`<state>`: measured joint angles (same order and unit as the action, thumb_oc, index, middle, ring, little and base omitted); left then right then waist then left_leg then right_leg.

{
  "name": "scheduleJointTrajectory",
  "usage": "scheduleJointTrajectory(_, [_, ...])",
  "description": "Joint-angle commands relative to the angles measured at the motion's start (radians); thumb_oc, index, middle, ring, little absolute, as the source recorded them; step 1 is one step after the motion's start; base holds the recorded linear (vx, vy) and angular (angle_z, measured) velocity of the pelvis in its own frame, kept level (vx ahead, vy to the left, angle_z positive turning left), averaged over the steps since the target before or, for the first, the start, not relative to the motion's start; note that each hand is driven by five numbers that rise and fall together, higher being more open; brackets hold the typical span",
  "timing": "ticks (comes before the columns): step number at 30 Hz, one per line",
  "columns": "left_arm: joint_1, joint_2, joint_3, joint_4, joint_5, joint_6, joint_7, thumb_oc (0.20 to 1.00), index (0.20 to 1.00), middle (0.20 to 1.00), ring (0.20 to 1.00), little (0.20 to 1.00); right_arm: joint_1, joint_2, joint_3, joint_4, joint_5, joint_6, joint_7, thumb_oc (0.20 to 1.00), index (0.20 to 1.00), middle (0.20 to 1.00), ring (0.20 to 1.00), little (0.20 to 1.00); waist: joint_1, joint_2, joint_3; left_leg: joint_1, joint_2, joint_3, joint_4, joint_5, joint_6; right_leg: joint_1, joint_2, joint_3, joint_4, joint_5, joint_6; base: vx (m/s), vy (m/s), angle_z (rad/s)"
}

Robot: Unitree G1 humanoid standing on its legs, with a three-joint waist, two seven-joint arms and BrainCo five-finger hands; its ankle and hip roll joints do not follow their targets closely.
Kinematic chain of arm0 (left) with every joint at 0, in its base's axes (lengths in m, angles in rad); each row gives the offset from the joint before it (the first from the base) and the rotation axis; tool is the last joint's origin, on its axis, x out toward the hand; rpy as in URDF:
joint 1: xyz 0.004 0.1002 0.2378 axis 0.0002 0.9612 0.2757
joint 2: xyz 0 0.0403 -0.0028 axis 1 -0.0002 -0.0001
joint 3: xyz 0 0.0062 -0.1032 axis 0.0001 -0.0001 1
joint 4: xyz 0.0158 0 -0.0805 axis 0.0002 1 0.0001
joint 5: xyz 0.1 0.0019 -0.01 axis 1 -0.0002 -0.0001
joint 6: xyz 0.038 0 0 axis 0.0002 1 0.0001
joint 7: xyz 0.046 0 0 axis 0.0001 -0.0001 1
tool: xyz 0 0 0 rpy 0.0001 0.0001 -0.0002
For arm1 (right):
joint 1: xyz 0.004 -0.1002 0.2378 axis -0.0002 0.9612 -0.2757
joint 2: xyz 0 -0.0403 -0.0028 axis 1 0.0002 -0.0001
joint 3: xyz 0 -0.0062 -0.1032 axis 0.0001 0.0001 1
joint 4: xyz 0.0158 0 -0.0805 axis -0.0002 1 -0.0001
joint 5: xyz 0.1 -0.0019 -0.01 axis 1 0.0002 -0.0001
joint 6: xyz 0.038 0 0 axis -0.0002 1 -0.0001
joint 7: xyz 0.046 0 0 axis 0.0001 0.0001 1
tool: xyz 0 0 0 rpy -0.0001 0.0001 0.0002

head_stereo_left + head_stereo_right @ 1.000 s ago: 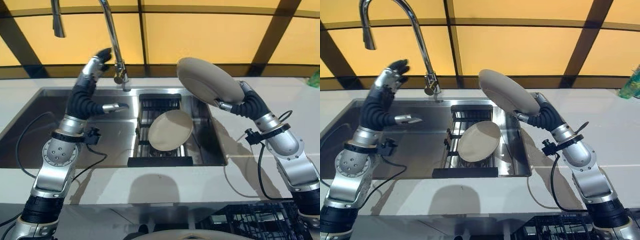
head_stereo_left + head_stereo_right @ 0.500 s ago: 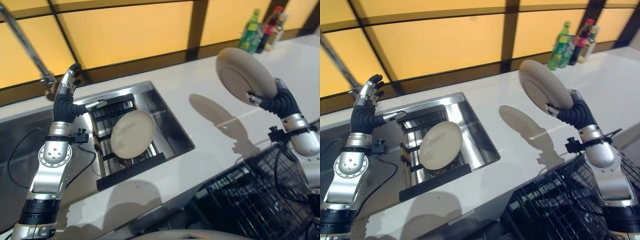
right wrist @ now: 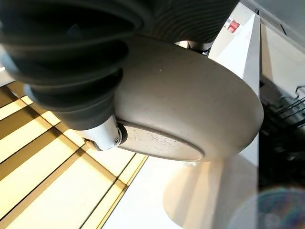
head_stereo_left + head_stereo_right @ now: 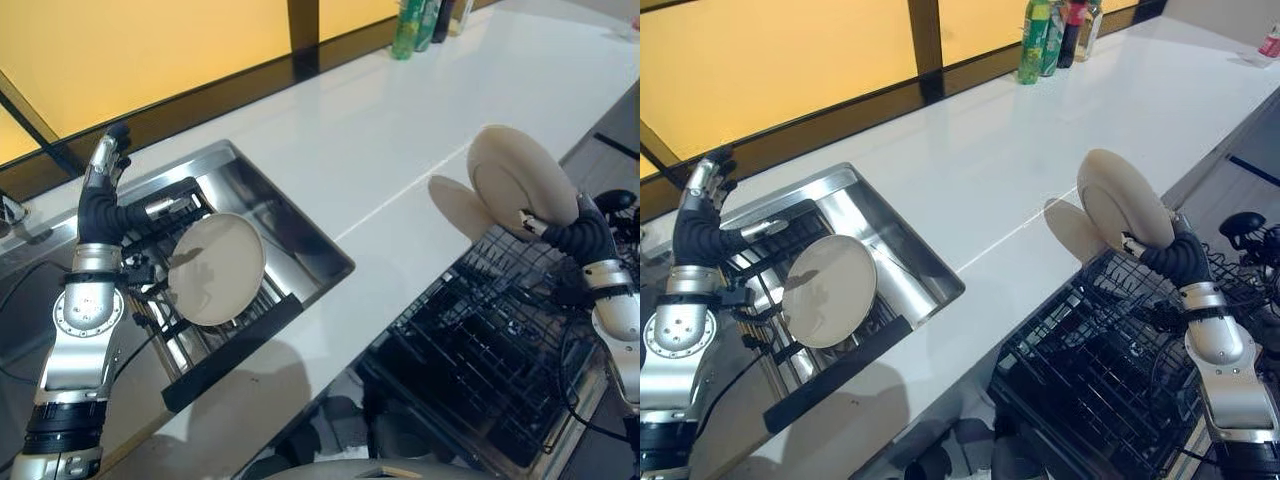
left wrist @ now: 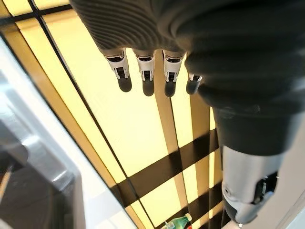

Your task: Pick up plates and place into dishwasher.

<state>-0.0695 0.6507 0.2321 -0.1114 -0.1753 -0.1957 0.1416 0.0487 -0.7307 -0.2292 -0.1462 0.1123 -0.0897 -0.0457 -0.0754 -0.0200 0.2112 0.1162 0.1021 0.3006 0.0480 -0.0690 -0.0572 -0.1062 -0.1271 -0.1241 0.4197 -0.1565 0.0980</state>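
White counter [image 4: 970,150], lower right: dishwasher rack [image 4: 1090,370] | right hand [image 4: 1160,252] pinches plate [image 4: 1123,198] above rack — thumb on underside in wrist view | sink [image 4: 290,235], left: second plate [image 4: 212,268] in drainer | left hand [image 5: 147,71] raised, fingers straight

The tabletop [image 4: 970,160] lies bare between sink [image 4: 840,200] and dishwasher rack [image 4: 1110,360]. Bottles [image 4: 1050,25] stand close together, at its far edge.

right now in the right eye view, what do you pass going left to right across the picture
Raised left hand → round beige plate leaning in the steel sink rack → green and dark bottles at the counter's back → beige plate held up by the right hand → right hand
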Motion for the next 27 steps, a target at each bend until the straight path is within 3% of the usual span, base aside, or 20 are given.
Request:
scheduleJointTrajectory(1, [-0.018, 0.096, 0.055, 0.032, -0.002, -0.043, 0.039, 1.000, 1.000, 1.000, 1.000, 1.000, -0.075, -0.014, -0.028, 0.017, 0.021, -0.049, -0.054, 0.200, 0.200, 0.200, 0.200, 0.200, 0.058, -0.028, -0.085, -0.240, -0.034, -0.069, 0.166, -0.013, 0.070, 0.153, -0.029, -0.004, -0.105, 0.041, 0.044, -0.22, -0.203, -0.58])
scheduleJointTrajectory(4, [-0.022, 0.109, 0.066, 0.031, -0.003, -0.022, 0.058, 1.000, 1.000, 1.000, 1.000, 1.000, -0.073, -0.003, -0.017, 0.024, 0.024, -0.042, -0.058, 0.200, 0.200, 0.200, 0.200, 0.200, 0.077, -0.035, -0.081, -0.271, 0.008, -0.064, 0.196, 0.004, 0.027, 0.213, -0.024, -0.027, -0.211, 0.000, 0.022, -0.16, -0.207, -0.46])
scheduleJointTrajectory(10, [-0.039, 0.079, 0.047, 0.039, 0.002, -0.011, 0.061, 1.000, 1.000, 1.000, 1.000, 1.000, -0.080, -0.040, -0.030, 0.042, 0.016, 0.020, 0.013, 0.200, 0.200, 0.200, 0.200, 0.200, 0.052, -0.022, -0.064, -0.280, 0.084, -0.104, 0.198, 0.039, -0.033, 0.206, 0.010, 0.001, -0.275, 0.019, -0.016, -0.15, -0.113, -0.44])
scheduleJointTrajectory(17, [-0.038, 0.056, 0.045, 0.072, 0.017, -0.044, 0.084, 1.000, 1.000, 1.000, 1.000, 1.000, -0.084, -0.098, -0.012, 0.120, 0.013, 0.064, 0.169, 0.200, 0.200, 0.200, 0.200, 0.200, 0.024, -0.004, -0.073, -0.253, 0.135, -0.096, 0.149, 0.075, -0.061, 0.177, 0.033, 0.006, -0.282, 0.023, -0.034, -0.11, -0.014, -0.22])
scheduleJointTrajectory(27, [-0.008, 0.083, 0.091, 0.090, -0.002, -0.066, 0.097, 1.000, 1.000, 1.000, 1.000, 1.000, 0.025, -0.140, -0.110, 0.214, -0.041, 0.170, 0.219, 0.200, 0.200, 0.200, 0.200, 0.200, -0.014, 0.005, -0.086, -0.229, 0.152, -0.078, 0.112, 0.102, -0.088, 0.153, 0.046, 0.014, -0.263, 0.019, -0.035, -0.06, 0.018, 0.03])
